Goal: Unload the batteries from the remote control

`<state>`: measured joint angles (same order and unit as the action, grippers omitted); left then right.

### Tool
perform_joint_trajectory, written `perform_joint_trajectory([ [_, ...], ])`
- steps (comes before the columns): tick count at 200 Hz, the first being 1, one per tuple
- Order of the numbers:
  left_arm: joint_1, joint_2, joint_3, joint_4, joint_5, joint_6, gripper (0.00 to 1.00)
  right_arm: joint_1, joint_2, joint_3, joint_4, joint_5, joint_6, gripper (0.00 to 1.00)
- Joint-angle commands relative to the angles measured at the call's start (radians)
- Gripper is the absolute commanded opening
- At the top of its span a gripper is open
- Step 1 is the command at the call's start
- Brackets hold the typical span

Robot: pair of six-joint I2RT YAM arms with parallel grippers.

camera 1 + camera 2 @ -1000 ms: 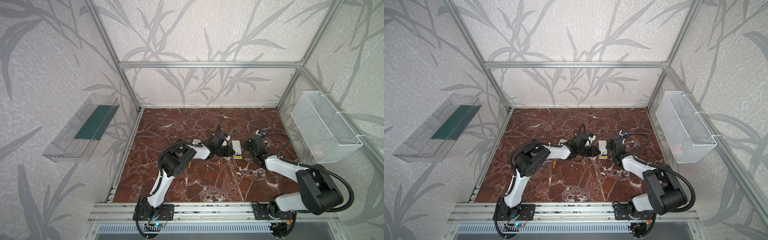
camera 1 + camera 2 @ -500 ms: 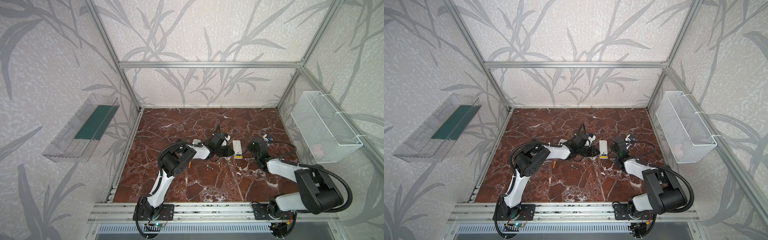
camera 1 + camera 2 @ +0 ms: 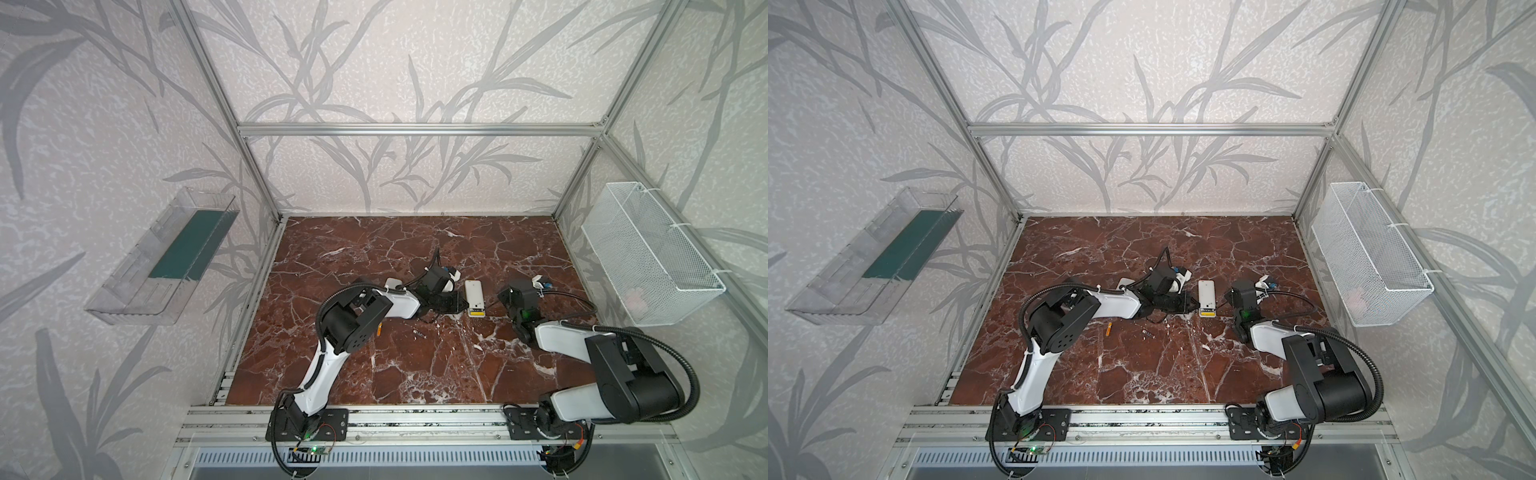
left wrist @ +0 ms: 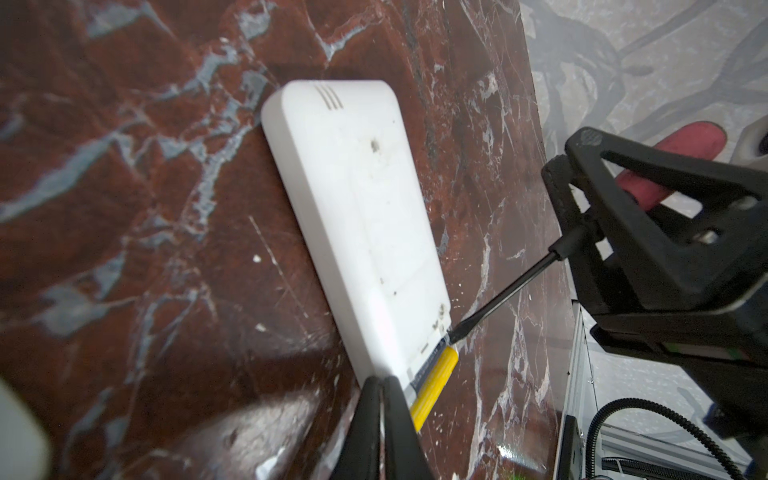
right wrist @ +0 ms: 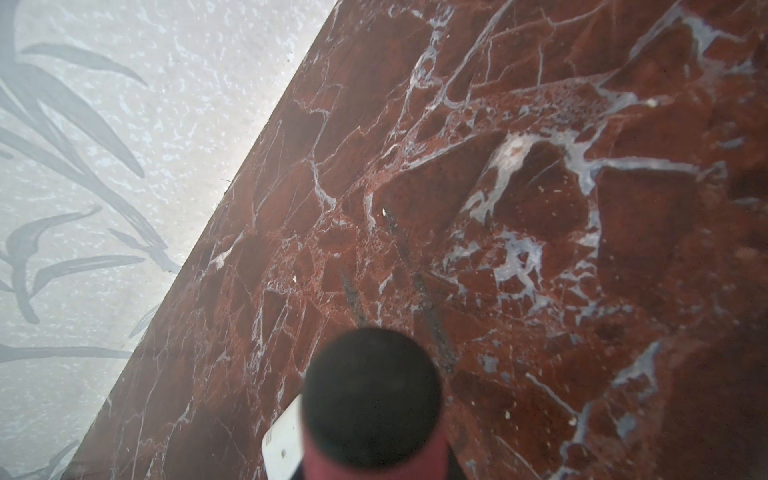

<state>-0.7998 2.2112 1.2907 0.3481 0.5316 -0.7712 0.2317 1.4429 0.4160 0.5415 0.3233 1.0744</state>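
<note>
- The remote control (image 4: pixel 361 232) lies back-up on the desk (image 3: pixel 415 374), with a yellow battery (image 4: pixel 434 388) in its open end.
- Left jaws are pinched together at that end's corner.
- Right jaws clamp the pink screwdriver (image 4: pixel 511 291), its tip beside that battery.
- An orange battery (image 3: pixel 1109 329) and a dark battery (image 3: pixel 1146 332) lie loose, apart from the remote.

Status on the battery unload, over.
Left gripper shut beside yellow battery in remote. Right gripper shut on screwdriver, tip by that battery. Nothing blocking.
</note>
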Motion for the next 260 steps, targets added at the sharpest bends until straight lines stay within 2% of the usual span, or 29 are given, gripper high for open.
perform_joint_trajectory([
  [1,-0.033,0.067,0.021,-0.045,0.038,-0.010,0.07,0.006,0.021,-0.009,0.121,-0.088,0.097,0.00],
  [164,-0.032,0.087,0.036,-0.055,0.051,-0.019,0.06,-0.022,0.134,-0.052,0.419,-0.214,0.189,0.00],
  [260,-0.030,0.088,0.039,-0.058,0.051,-0.016,0.06,-0.027,0.142,-0.036,0.399,-0.241,0.170,0.00],
])
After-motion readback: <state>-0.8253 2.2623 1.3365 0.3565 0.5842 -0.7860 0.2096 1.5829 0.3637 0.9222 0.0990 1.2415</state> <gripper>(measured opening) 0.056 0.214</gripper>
